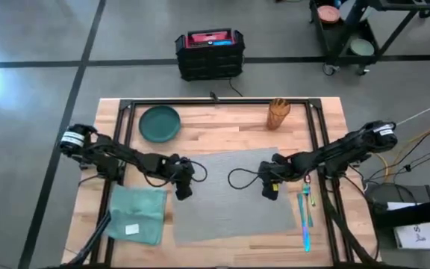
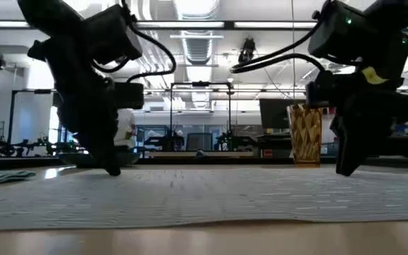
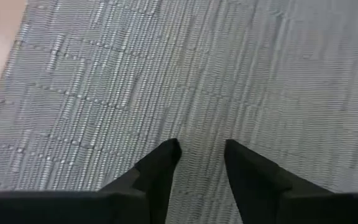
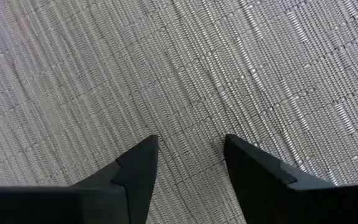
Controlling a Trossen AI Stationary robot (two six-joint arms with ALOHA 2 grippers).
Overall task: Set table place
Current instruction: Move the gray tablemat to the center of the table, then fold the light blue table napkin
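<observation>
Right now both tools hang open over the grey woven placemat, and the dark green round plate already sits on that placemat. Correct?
Not quite. The high view shows the dark green round plate on the bare light wooden plank table, beyond the grey woven placemat. The left tool and right tool do hang open over the placemat.

Both arms are showing as dark, jointed black segments, each wearing a white label band near its outer joint. Black cables are looping off the left end effector (image 1: 182, 191) and right end effector (image 1: 270, 193), whose fingers (image 4: 135, 171) are tapering to matte black wedges.
</observation>
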